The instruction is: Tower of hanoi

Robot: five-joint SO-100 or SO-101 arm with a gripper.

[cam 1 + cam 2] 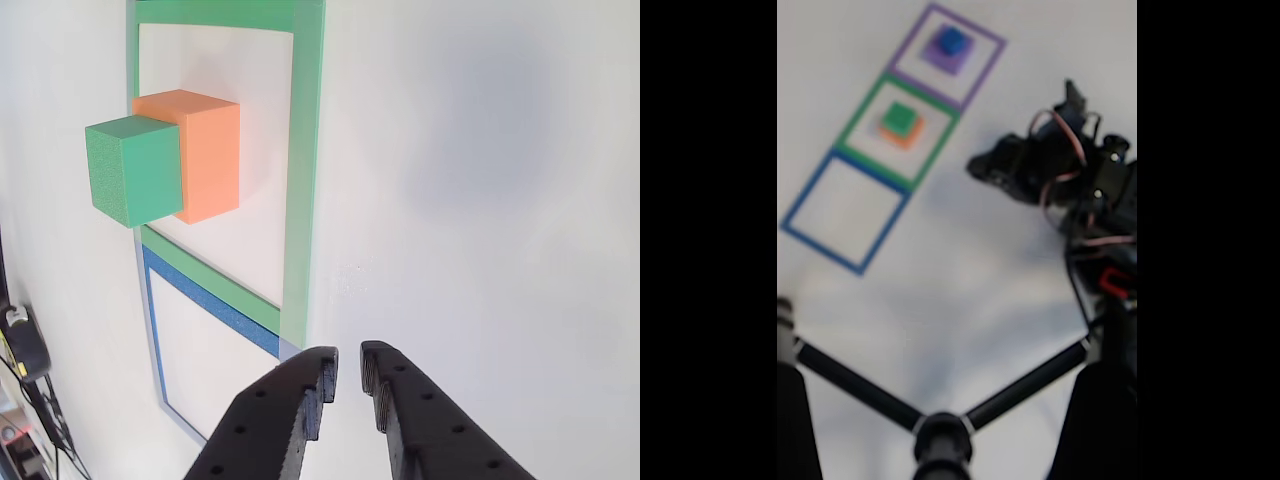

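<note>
A green cube [133, 168] sits on top of a larger orange cube [205, 155] inside the green-taped square [303, 180]. The fixed view is blurred and shows the same green cube [900, 118] on the orange cube [906, 137], and a blue cube [952, 40] on a purple cube [943, 57] in the purple square [985, 72]. The blue square [805, 205] holds nothing. My gripper [350, 375] is shut with nothing between its black fingers. It hovers over bare table to the right of the squares, apart from every cube, and is also seen in the fixed view [976, 168].
Cables and a dark device [25, 345] lie at the left edge of the other view. A black tripod-like stand [940, 435] crosses the bottom of the fixed view. The arm's body [1095, 190] stands at the right. The white table [480, 200] is open to the right of the squares.
</note>
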